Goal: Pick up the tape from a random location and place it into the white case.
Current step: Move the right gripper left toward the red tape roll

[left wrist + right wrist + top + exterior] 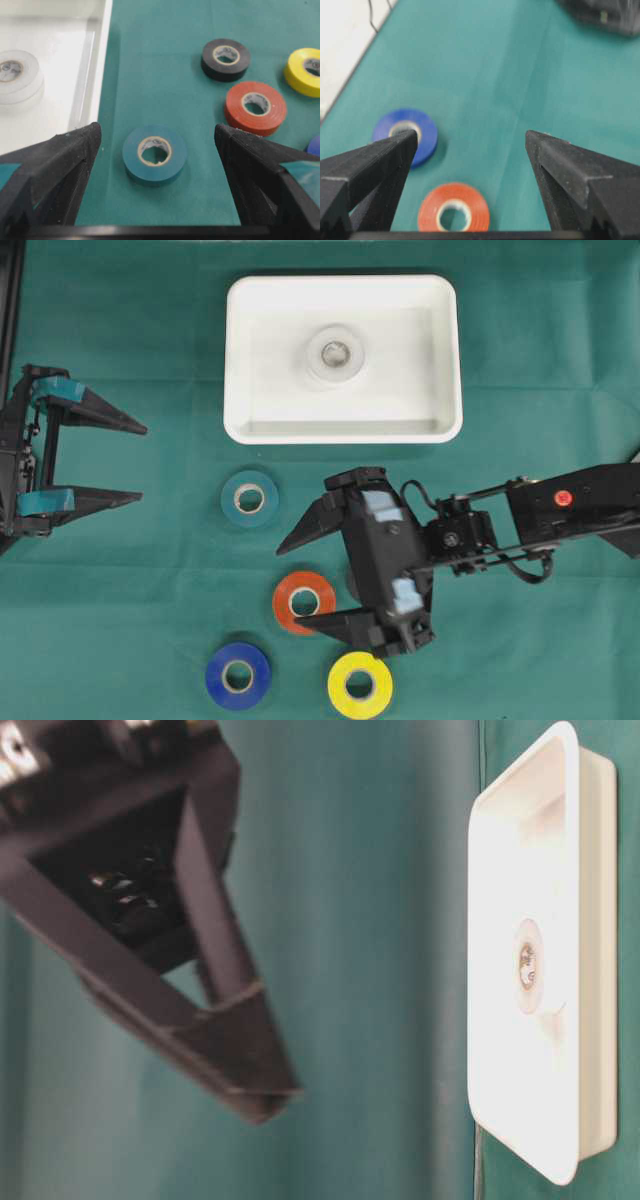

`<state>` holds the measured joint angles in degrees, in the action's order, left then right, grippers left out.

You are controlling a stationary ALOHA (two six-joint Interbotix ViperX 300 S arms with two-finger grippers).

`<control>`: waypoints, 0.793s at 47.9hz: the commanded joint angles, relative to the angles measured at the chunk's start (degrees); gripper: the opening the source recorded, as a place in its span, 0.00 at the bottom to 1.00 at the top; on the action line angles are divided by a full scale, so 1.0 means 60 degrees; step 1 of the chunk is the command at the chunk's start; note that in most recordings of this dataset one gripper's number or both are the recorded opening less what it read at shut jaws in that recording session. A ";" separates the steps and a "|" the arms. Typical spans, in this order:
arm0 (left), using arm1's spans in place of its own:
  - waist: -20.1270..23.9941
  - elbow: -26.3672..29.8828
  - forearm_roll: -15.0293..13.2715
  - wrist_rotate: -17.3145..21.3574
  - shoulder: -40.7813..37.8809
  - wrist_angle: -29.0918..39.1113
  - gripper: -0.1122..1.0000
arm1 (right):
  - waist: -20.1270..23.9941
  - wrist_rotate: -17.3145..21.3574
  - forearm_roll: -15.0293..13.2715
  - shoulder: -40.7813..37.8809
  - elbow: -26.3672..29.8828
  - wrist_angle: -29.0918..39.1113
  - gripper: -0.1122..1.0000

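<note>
The white case lies at the back centre with a white tape roll inside it. On the green cloth lie a teal tape, an orange tape, a blue tape and a yellow tape. My right gripper hovers open over the orange tape, pointing left, with nothing between its fingers. My left gripper stands open at the left edge, facing the teal tape from a distance. A black tape shows fully only in the left wrist view.
The case's rim runs along the left of the left wrist view. In the table-level view a blurred black gripper finger fills the left side and the case stands at the right. Green cloth covers the whole table.
</note>
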<state>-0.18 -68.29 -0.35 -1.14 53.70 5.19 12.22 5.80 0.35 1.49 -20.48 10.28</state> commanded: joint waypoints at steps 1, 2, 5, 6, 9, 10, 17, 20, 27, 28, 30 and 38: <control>-0.0029 0.0103 -0.0015 0.0015 -0.0073 -0.0029 0.96 | -0.0073 0.0249 0.0000 0.0029 0.0498 0.0601 0.91; -0.0029 0.0117 -0.0015 0.0029 -0.0073 -0.0029 0.96 | -0.0088 0.0308 -0.0015 -0.0015 0.0571 0.0776 0.91; -0.0029 0.0103 -0.0015 0.0029 -0.0073 -0.0029 0.96 | -0.0146 0.0527 -0.0088 -0.0176 0.0864 0.1377 0.91; -0.0029 0.0103 -0.0015 0.0029 -0.0059 -0.0029 0.96 | -0.0161 0.0571 -0.0103 -0.0234 0.0952 0.1567 0.91; -0.0029 0.0103 -0.0015 0.0044 -0.0059 -0.0029 0.96 | -0.0205 0.0732 -0.0132 -0.0454 0.1318 0.2227 0.91; -0.0029 0.0103 -0.0015 0.0044 -0.0059 -0.0029 0.96 | -0.0220 0.0762 -0.0146 -0.0527 0.1436 0.2417 0.91; -0.0029 0.0103 -0.0015 0.0044 -0.0059 -0.0015 0.96 | -0.0249 0.0850 -0.0264 -0.1011 0.2212 0.3853 0.91; -0.0029 0.0117 -0.0015 0.0044 -0.0059 -0.0029 0.96 | -0.0249 0.0835 -0.0278 -0.1216 0.2563 0.4468 0.91; -0.0029 0.0117 -0.0015 0.0044 -0.0059 -0.0044 0.96 | -0.0234 0.0850 -0.0308 -0.1421 0.2944 0.5186 0.91; -0.0029 0.0117 -0.0015 0.0059 -0.0059 -0.0044 0.96 | -0.0234 0.0850 -0.0308 -0.1436 0.2959 0.5244 0.91; -0.0029 0.0117 -0.0015 0.0044 -0.0059 -0.0059 0.96 | -0.0234 0.0864 -0.0308 -0.1465 0.2988 0.5273 0.91; -0.0029 0.0117 -0.0015 0.0029 -0.0059 -0.0088 0.96 | -0.0205 0.0908 -0.0308 -0.1465 0.2988 0.5391 0.91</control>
<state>-0.18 -68.38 -0.26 -0.97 53.70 5.27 10.72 11.16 -1.41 -8.17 -4.04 42.45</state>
